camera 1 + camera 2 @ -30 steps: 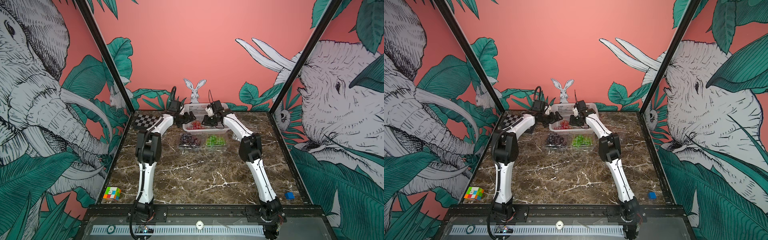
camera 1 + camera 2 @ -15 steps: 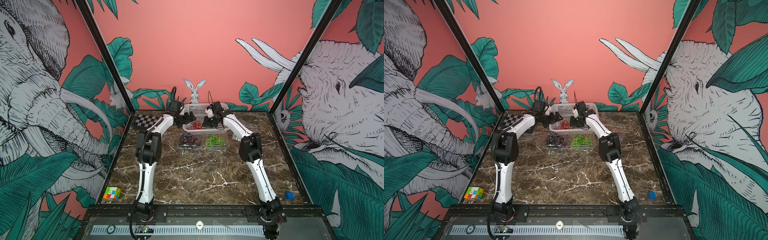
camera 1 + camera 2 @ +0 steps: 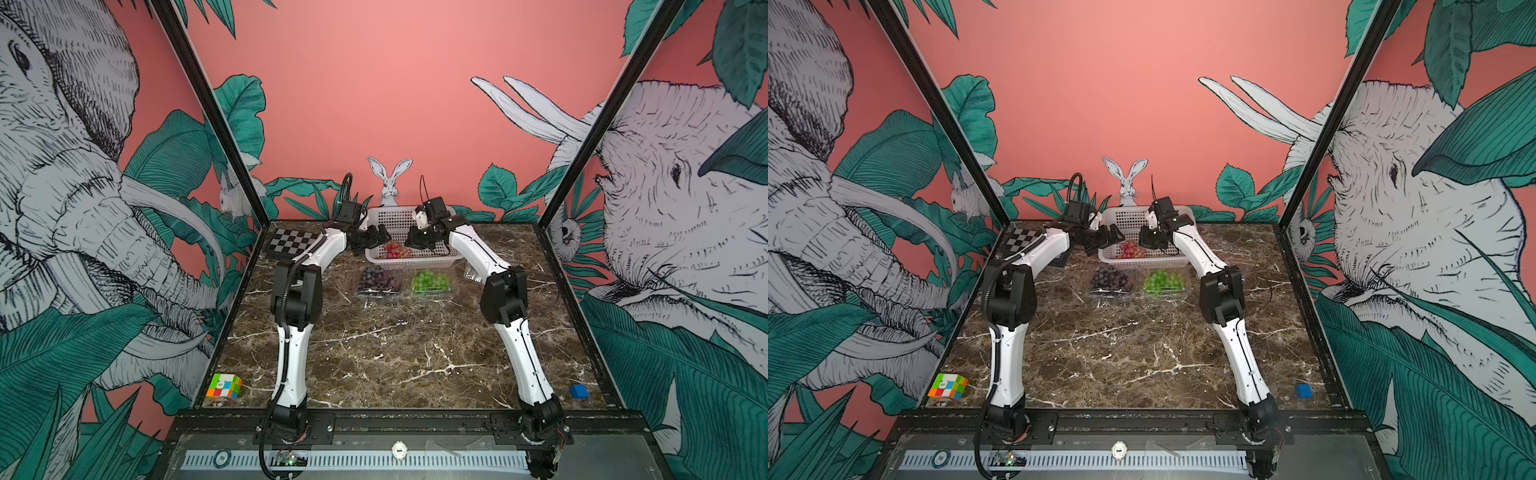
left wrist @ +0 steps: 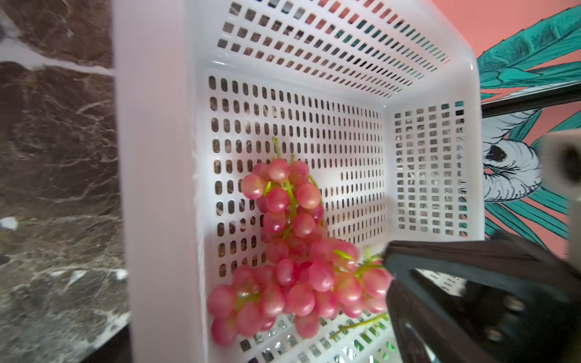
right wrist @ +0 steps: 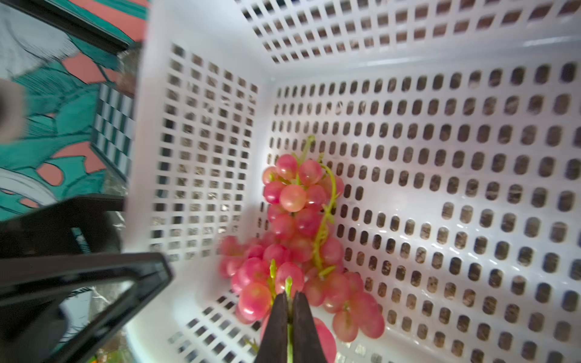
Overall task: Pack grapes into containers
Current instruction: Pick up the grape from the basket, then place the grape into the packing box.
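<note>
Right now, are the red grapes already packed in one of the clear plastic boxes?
No, the red grapes lie on the floor of the white perforated basket.

Robot lab test cell. Left arm (image 3: 293, 357) and right arm (image 3: 521, 353) bolted to a black rail (image 3: 415, 426), marble-look worktop (image 3: 395, 353), black-framed mural walls (image 3: 62, 187), checkerboard target (image 3: 291, 241) at the back, puzzle cube (image 3: 223, 386) and blue block (image 3: 578, 391) at front corners.

No text, number or brand is readable in any view. The small round white badge (image 3: 399, 451) on the near frame rail bears a dark mark too small to make out. The multicoloured puzzle cube (image 3: 947, 386), at the near left corner of the brown marble table (image 3: 395, 353), shows a tiny illegible logo on its top.
</note>
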`<action>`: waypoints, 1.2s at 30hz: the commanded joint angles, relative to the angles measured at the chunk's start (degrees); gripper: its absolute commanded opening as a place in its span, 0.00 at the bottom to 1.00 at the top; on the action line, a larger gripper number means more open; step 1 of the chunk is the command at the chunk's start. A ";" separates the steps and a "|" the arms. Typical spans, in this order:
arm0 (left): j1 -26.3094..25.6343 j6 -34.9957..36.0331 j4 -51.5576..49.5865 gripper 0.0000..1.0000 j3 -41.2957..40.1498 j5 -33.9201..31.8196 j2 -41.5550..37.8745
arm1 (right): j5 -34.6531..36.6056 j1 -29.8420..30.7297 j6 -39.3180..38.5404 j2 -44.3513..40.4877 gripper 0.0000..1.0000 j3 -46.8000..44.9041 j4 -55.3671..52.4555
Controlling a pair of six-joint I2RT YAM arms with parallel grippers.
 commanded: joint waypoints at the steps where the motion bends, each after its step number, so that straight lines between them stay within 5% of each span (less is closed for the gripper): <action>1: 1.45 2.13 -2.69 0.99 -0.77 -1.32 -6.59 | -0.54 -0.92 1.86 -6.14 0.00 0.51 3.58; 7: 1.95 3.22 -4.58 0.99 -1.28 -2.08 -10.64 | 0.06 -2.03 5.84 -14.38 0.00 -7.80 10.55; 14: 1.36 0.54 -1.47 0.99 -5.36 -0.51 -18.09 | 4.34 -4.35 10.79 -29.67 0.00 -28.09 25.07; 24: -6.78 0.23 -0.79 0.99 -5.91 0.47 -21.66 | 13.21 -10.91 11.78 -49.65 0.00 -51.37 33.46; 36: -13.91 -1.36 -0.17 0.99 -3.67 1.79 -18.81 | 16.93 -19.90 11.74 -59.46 0.00 -62.62 33.22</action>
